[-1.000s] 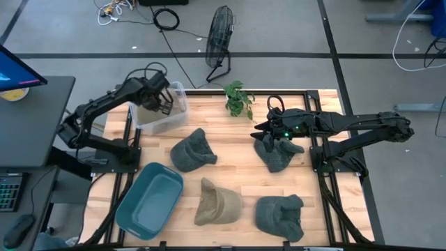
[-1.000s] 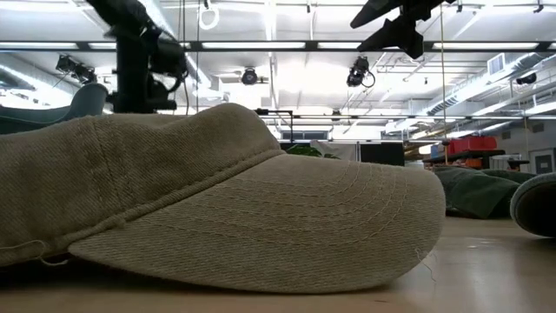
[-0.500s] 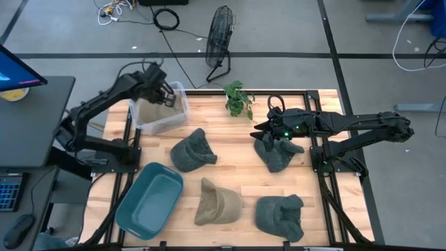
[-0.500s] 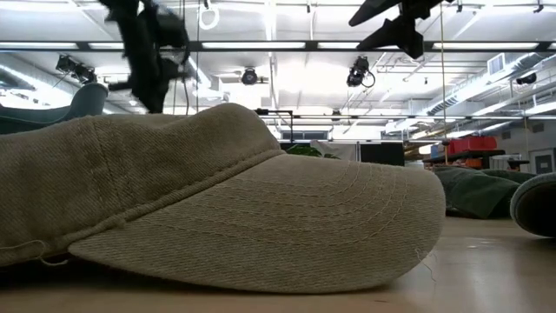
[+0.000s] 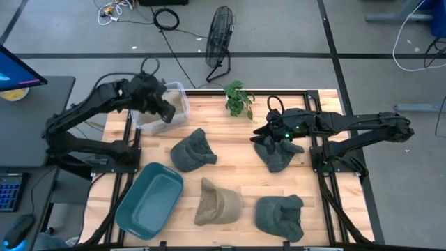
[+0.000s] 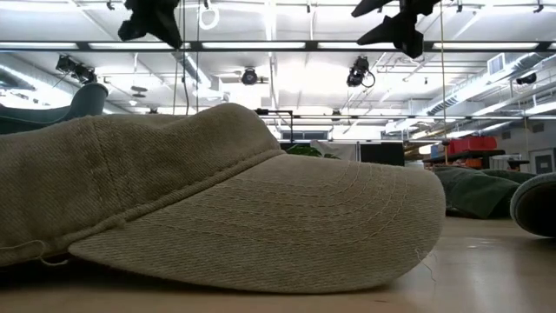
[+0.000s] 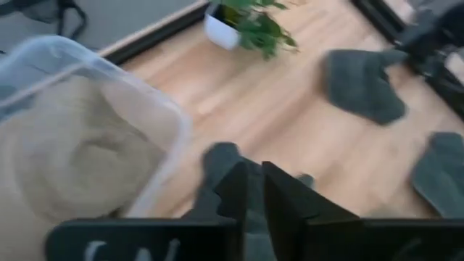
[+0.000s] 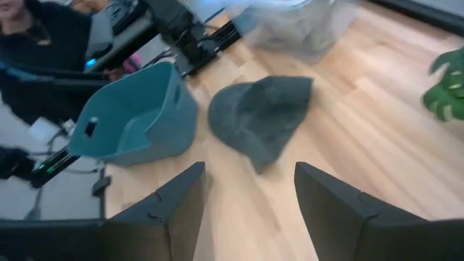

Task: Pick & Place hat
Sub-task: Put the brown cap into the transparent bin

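The left gripper's (image 7: 250, 190) two dark fingers (image 7: 233, 190) stand nearly together with only a thin slit between them and nothing held, as it hangs over the near rim of the clear plastic bin (image 5: 159, 111), where a tan hat (image 7: 80, 163) lies curled inside. The right gripper (image 8: 250, 190) has its fingers (image 8: 180, 194) about half open and empty; it hovers above a grey hat (image 5: 278, 155) lying well to the right of the bin, on the far side of a small potted plant (image 5: 239, 99). A second grey hat (image 5: 190, 150) rests on the wooden bench (image 5: 230, 139) just beside the bin's front corner. Farther toward the front edge from the bin sit a teal tub (image 5: 149, 201), a khaki cap (image 5: 217, 201) and a third grey hat (image 5: 280, 214), in a row from left to right. The low view is filled by the khaki cap's brim and crown.
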Available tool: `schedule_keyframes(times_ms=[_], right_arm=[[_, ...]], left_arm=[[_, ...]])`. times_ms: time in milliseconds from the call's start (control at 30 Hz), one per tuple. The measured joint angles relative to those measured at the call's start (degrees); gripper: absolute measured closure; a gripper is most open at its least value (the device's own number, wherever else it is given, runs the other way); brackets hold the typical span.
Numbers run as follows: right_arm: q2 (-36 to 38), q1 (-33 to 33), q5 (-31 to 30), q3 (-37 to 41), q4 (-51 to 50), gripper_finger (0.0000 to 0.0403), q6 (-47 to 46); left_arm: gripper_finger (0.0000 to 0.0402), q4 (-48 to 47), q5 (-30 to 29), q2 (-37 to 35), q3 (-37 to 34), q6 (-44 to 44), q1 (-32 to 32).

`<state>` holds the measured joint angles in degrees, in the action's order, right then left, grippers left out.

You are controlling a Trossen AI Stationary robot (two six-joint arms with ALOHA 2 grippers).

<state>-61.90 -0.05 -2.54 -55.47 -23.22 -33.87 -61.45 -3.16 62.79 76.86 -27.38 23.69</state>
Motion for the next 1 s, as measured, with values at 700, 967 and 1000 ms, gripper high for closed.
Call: schedule_keyframes(times_ms=[700,967,1000], right_arm=[[-8.04,4.14,7.57,0.05,1.69,0.0186,6.49],[-7.88,4.14,7.57,0.05,1.74,0.0186,7.86],[-7.88,4.14,7.57,0.05,1.69,0.0186,8.06]], left_arm=[[0.0256,13.65,-1.14,15.94,0.00,-34.68,-34.39],[0.0259,22.67,-1.03,26.10,-0.01,-47.13,-41.04],[0.0259,24.81,-0.99,27.27,-0.01,-48.51,-41.56]])
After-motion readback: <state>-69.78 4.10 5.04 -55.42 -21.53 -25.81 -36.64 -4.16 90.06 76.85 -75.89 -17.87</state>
